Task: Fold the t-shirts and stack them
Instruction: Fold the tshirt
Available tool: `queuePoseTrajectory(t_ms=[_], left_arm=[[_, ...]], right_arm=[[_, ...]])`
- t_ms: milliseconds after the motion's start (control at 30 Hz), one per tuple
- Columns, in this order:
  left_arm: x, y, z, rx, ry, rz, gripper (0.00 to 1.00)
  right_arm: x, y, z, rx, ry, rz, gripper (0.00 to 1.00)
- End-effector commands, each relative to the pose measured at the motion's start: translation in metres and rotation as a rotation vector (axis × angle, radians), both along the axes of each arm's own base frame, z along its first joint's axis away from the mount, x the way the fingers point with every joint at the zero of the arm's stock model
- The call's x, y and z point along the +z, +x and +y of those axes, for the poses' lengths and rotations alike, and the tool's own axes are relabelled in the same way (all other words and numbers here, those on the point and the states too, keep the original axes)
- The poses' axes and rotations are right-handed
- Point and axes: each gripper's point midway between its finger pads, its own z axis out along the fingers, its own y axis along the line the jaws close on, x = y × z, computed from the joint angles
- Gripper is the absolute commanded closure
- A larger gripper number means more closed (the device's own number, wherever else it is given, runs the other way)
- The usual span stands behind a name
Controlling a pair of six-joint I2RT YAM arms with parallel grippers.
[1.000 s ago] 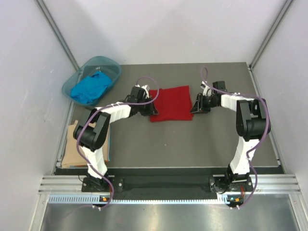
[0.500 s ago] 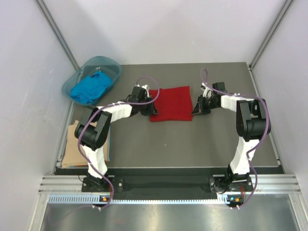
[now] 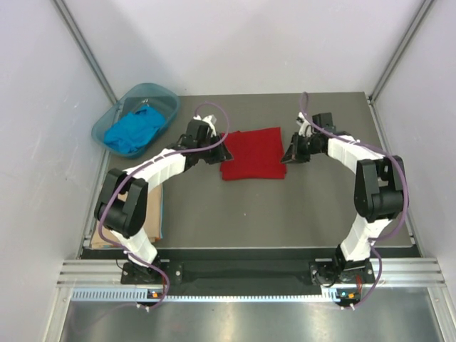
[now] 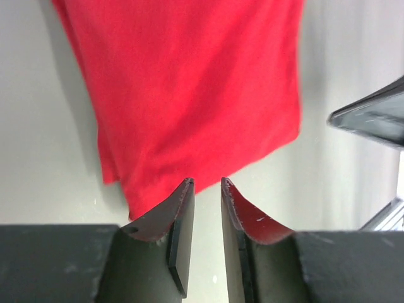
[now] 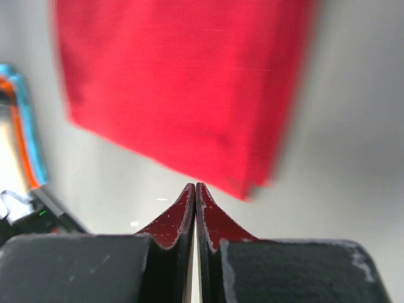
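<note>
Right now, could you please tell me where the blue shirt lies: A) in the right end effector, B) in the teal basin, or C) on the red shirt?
B: the blue shirt sits bunched inside the basin.

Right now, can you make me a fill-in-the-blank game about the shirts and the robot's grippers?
1. The folded t-shirt between the left gripper and the right gripper is ___.
2. The crumpled t-shirt in the teal basin is ___.
3. The right gripper holds nothing, and its jaws are ___.
4. The tan t-shirt lies by the base of the ___ arm.

Missing words: red; blue; shut; left.
</note>
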Motion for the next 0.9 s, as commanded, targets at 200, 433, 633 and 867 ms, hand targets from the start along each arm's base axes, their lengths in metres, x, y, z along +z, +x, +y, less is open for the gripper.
queuePoseTrajectory(t_ms=[200, 433, 633, 867], left_arm=[[-0.069, -0.016, 0.010, 0.042, 0.028, 0.114, 0.73], [-0.096, -0.016, 0.023, 0.107, 0.093, 0.155, 0.74], [-0.109, -0.020, 0.035, 0.150, 0.151, 0.191, 0.74], [-0.068, -0.014, 0.032, 0.159, 0.119, 0.156, 0.68]], right_arm=[[0.074, -0.005, 0.142, 0.284, 0.300, -0.117, 1.00], [-0.007, -0.006, 0.150, 0.319, 0.324, 0.059, 1.00], [-0.061, -0.005, 0.122, 0.272, 0.260, 0.155, 1.00], [-0.011, -0.007, 0.107, 0.283, 0.281, 0.066, 1.00]])
